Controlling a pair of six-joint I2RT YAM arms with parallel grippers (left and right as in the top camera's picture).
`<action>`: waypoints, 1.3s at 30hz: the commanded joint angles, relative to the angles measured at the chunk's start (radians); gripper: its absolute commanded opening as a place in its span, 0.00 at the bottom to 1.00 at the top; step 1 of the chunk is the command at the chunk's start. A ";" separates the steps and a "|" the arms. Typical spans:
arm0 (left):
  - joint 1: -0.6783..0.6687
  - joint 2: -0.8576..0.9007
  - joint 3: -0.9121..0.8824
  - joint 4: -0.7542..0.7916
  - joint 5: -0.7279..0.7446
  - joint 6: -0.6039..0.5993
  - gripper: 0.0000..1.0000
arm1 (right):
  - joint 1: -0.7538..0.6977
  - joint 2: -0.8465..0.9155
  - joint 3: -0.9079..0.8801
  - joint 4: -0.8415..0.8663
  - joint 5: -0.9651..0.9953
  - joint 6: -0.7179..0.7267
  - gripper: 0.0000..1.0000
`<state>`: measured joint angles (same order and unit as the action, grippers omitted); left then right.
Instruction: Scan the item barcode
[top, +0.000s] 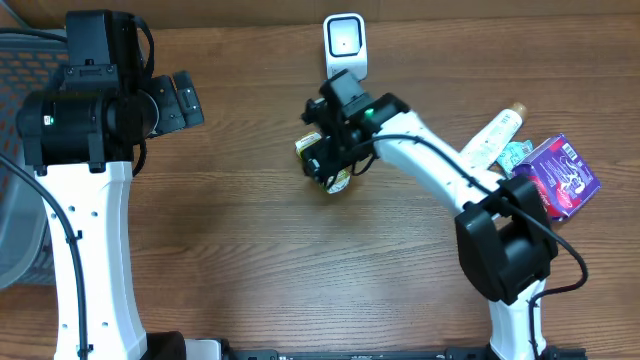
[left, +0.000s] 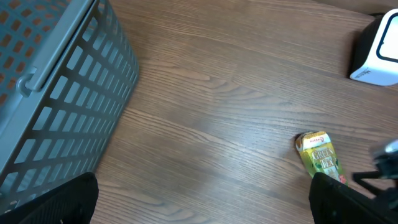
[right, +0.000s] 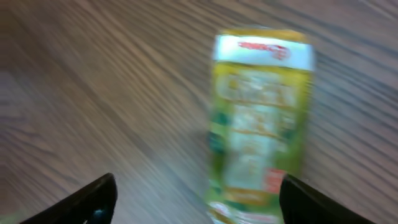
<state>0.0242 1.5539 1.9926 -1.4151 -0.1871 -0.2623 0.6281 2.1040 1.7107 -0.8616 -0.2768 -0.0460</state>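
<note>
Scanner (top: 343, 40) at 12 o'clock from the pack (top: 340, 182), box (top: 565, 175) at 3. Right fingers (right: 99, 199) hang over the pack, wide open. Left fingers (left: 56, 202) open, empty.

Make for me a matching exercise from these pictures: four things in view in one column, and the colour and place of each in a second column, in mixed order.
Things:
1. scanner
2. carton
3. basket
4. packet

Colour and place:
A. grey, slatted walls, at the left
B. white, at the far edge
C. purple, at the right
D. yellow-green, lying flat near the middle

Pairs: 1-B, 2-C, 3-A, 4-D.
</note>
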 joint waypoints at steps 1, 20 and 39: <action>0.002 -0.017 0.020 0.001 0.004 -0.015 1.00 | 0.055 -0.009 0.004 0.016 0.032 0.050 0.81; 0.002 -0.017 0.020 0.001 0.004 -0.015 0.99 | 0.054 0.019 -0.104 -0.025 0.209 0.232 0.67; 0.000 -0.017 0.020 0.001 0.004 -0.015 0.99 | -0.158 0.022 -0.105 0.266 -0.061 0.386 0.72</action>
<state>0.0242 1.5539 1.9926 -1.4147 -0.1871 -0.2623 0.4721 2.1155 1.6096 -0.6197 -0.2123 0.2420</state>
